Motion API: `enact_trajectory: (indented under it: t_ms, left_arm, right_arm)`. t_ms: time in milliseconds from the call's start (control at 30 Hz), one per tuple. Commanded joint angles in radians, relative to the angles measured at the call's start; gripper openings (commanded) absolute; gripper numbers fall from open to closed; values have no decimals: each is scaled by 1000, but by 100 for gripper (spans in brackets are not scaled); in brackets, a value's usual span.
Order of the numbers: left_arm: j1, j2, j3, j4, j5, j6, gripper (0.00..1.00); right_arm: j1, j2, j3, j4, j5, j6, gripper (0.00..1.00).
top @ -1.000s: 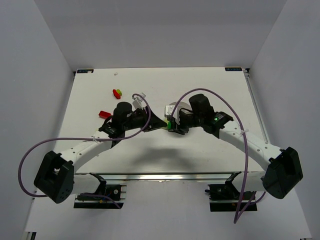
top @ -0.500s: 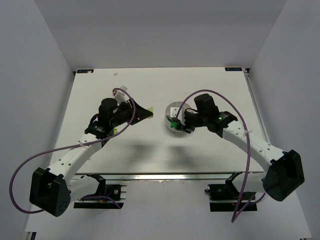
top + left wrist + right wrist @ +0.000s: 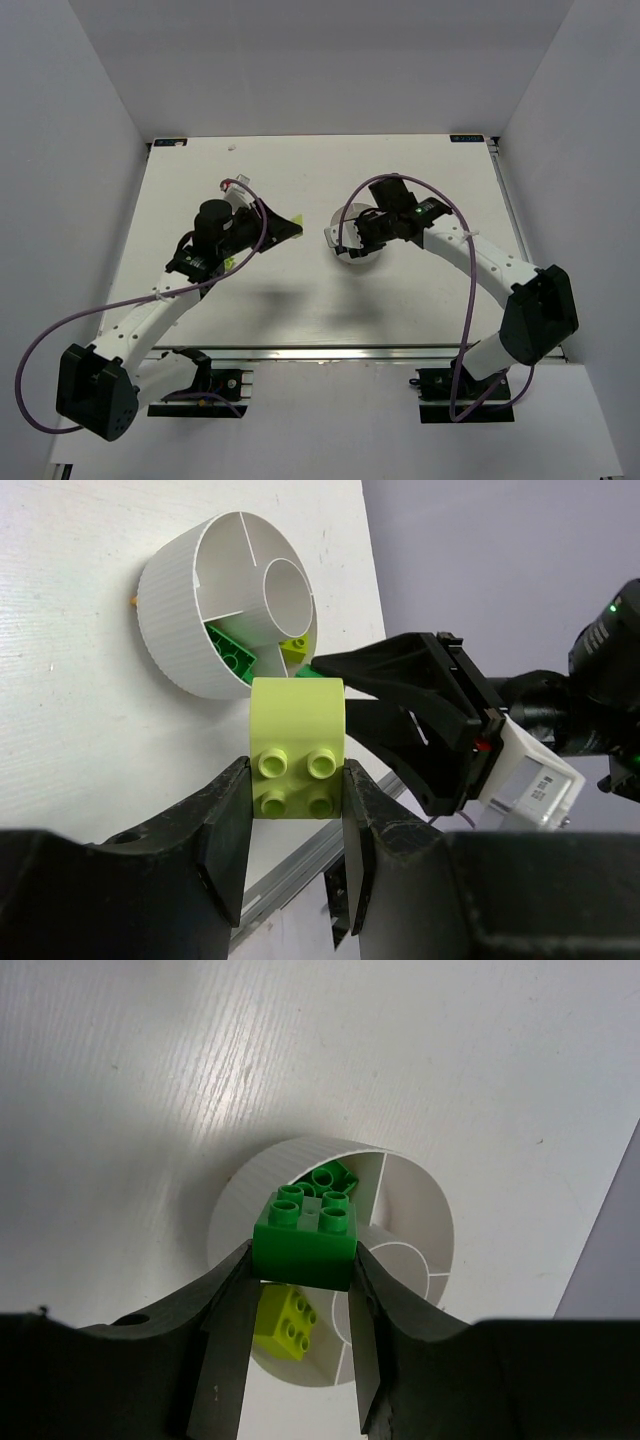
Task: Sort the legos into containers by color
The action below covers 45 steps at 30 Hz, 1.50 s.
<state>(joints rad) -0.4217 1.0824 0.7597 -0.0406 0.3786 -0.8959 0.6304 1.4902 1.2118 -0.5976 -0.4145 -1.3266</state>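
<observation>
1. Right gripper (image 3: 300, 1275): jaws pinch a green brick (image 3: 305, 1228) by its sides, studs up, directly above the dish (image 3: 415, 1195).
2. Inside the dish, under that brick, a stored green brick (image 3: 332, 1176) lies in one wedge. A stored lime brick (image 3: 284, 1322) lies beside it, apparently in the adjoining wedge.
3. Left gripper (image 3: 297, 805): jaws clamped on a lime brick (image 3: 297, 742), held off the table to the left of the dish and apart from its rim.
4. Step in hand, as I read it: dropping the green brick into the green wedge.
5. Next move calls for centring the brick over the stored green one — clear of the divider and the lime wedge — then lowering a little and spreading the jaws.
6. The left arm had best hold off until the right has cleared the dish — there is little room above it for both. The lime brick then goes to the lime wedge.
</observation>
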Motion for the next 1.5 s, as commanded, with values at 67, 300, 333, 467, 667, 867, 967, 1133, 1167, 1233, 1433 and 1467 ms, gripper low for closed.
enact_trajectory:
  t_ms: [67,300,333,467,667,867,967,1133,1167,1233,1433,1467]
  left_arm:
    - [3,-55,-34,13,-18,-9,0]
    - [3,-59,-39,10,-20,-9,0]
    - [4,-59,-39,11,-20,-9,0]
    - [4,-56,-39,13,-20,-9,0]
    - [4,-64,-40,5,-23,-6,0]
    - [4,-70,-49,13,-17,-11,0]
    - [4,-70,-48,15,-17,-11,0]
    - [4,-67,-48,15,-15,-11,0]
    - [4,-65,-48,16,-14,-11,0]
    - [4,-65,-46,16,-15,-11,0]
    - [4,-65,-48,16,-15,-11,1]
    - [4,-65,-48,16,-15,-11,1]
  right_arm:
    - [-3,31,66,-74,28,-152,0]
    - [-1,84,101,-120,37,-190,6]
    - [-1,87,106,-126,39,-197,8]
    - [-3,105,115,-134,46,-212,11]
    - [-1,133,137,-142,62,-217,20]
    - [-3,157,149,-122,77,-200,32]
    - [-1,163,155,-114,80,-191,34]
    - [-3,163,152,-96,85,-184,45]
    - [-1,165,152,-91,88,-183,46]
    - [-1,166,150,-87,91,-175,50]
    - [-1,165,141,-65,95,-163,62]
    - [-1,165,141,-65,95,-160,62]
